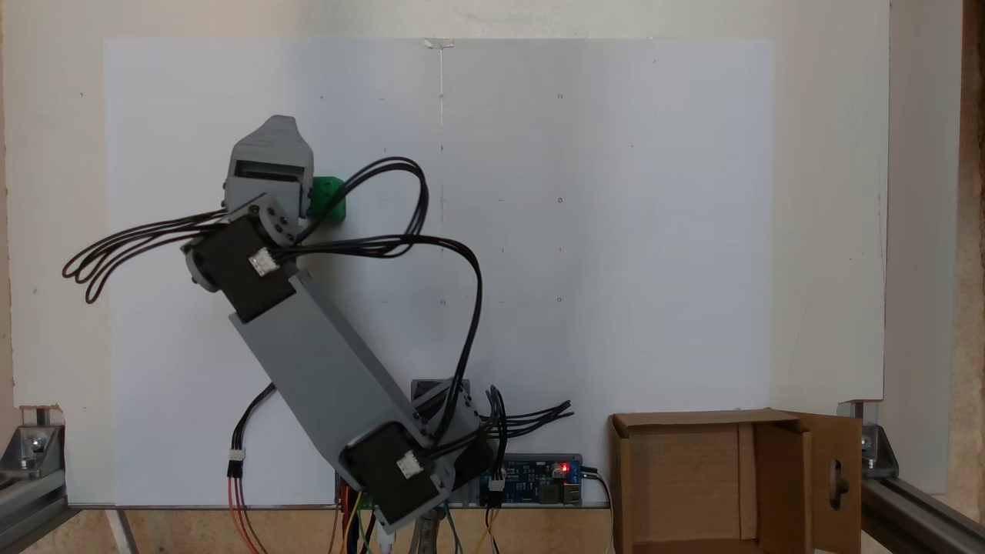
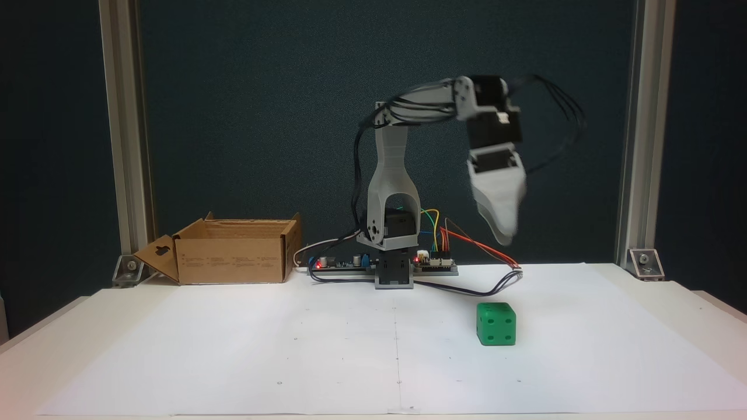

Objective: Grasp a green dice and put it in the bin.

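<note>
The gripper (image 2: 505,236) hangs in the air above the white sheet (image 2: 350,350), its grey tip pointing down. In this front-facing fixed view the jaws appear as one blurred wedge, one lying behind the other, so I cannot tell whether the fingers are spread or pressed together. They hold nothing that can be seen.

The green dice (image 2: 496,324) sits on the sheet below the fingertips, clearly apart from them, and a little toward the arm's base (nothing touches it). Two of its faces show recessed pips.

In the fixed view from above, the gripper (image 1: 278,123) covers part of the green dice (image 1: 329,196), which shows just to the right of the grey housing, beside the looping black cables (image 1: 385,231).

The bin (image 2: 233,256), a brown cardboard box with open flaps, stands well away from the fingers, far to their left in the front view, beside the arm's base (image 2: 394,274). From above, the bin (image 1: 677,485) lies at the lower right, its flap with the oval cutout turned outward. A circuit board (image 1: 539,477) with a red light sits between the base and the bin.
</note>
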